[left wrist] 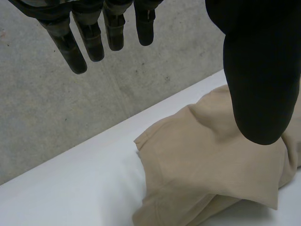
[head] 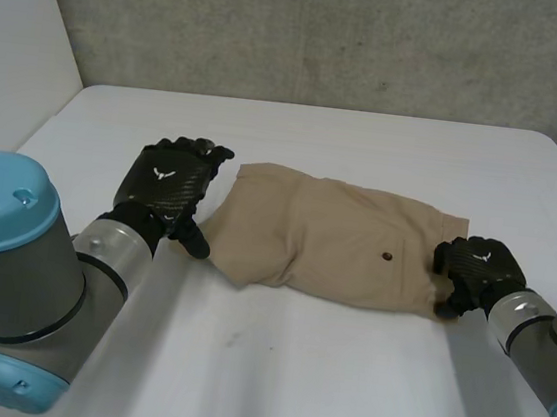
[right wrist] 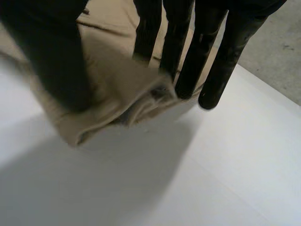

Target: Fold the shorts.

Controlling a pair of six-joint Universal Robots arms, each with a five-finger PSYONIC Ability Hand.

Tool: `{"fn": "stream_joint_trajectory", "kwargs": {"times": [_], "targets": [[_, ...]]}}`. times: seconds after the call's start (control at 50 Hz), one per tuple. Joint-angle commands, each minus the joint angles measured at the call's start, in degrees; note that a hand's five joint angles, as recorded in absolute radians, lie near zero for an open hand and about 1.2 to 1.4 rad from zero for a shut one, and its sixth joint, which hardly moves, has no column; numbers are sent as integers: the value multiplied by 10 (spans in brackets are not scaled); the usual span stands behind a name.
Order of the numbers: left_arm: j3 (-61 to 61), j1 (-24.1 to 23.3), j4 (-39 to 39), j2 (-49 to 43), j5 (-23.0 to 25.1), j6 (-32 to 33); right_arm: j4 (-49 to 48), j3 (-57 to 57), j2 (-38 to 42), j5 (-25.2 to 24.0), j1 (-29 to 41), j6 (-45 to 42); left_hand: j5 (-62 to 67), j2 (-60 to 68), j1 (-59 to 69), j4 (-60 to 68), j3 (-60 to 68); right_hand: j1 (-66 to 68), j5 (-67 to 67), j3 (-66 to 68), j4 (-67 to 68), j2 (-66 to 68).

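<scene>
Left arm [head: 0, 267] sits nearest the head camera. Tan shorts [head: 335, 240] lie mid-table, apparently already doubled leg over leg; a crosswise fold looks left to do. Left hand [head: 165, 188] is just beside their left end, fingers straight, holding nothing. Right hand [head: 475, 271] is at their right end; grip can't be told. White table [head: 290, 371] underneath.

You get soft, even light from above; the white table [head: 320, 374] reads bright; the shorts [head: 345, 241] cast a faint shadow at their near edge.
</scene>
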Motion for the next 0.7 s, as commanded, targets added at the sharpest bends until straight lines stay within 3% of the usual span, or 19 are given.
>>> {"fn": "stream_joint_trajectory", "kwargs": {"times": [0.02, 0.16, 0.3, 0.38, 0.46, 0.62, 0.7], "targets": [[-2, 0, 0, 0, -1, 0, 7, -12, -11, 18, -3, -12, -25, -16, -9, -16, -21, 374, 318, 269, 280, 265], [-8, 1, -1, 9, -2, 0, 39, -11, -86, 20, -60, -121, -25, -16, -9, -16, -21, 374, 318, 269, 280, 265], [-7, 1, 0, 24, -2, 0, 77, -55, -91, 45, -72, -342, -25, -16, -9, -16, -21, 374, 318, 269, 280, 265], [-7, 1, 0, 24, -3, 0, 78, -108, -90, 69, 17, -405, -25, -16, -9, -16, -21, 374, 318, 269, 280, 265], [-7, 1, 0, 25, -4, 0, 83, -171, -74, 53, 114, -423, -25, -16, -9, -16, -21, 374, 318, 269, 280, 265], [0, 1, -1, 25, -6, 0, 103, -245, 54, -87, 278, -426, -25, -16, -9, -16, -21, 374, 318, 269, 280, 265], [7, 3, 0, 25, -5, 1, 152, -273, 103, -105, 298, -406, -25, -16, -9, -16, -21, 374, 318, 269, 280, 265]]}}
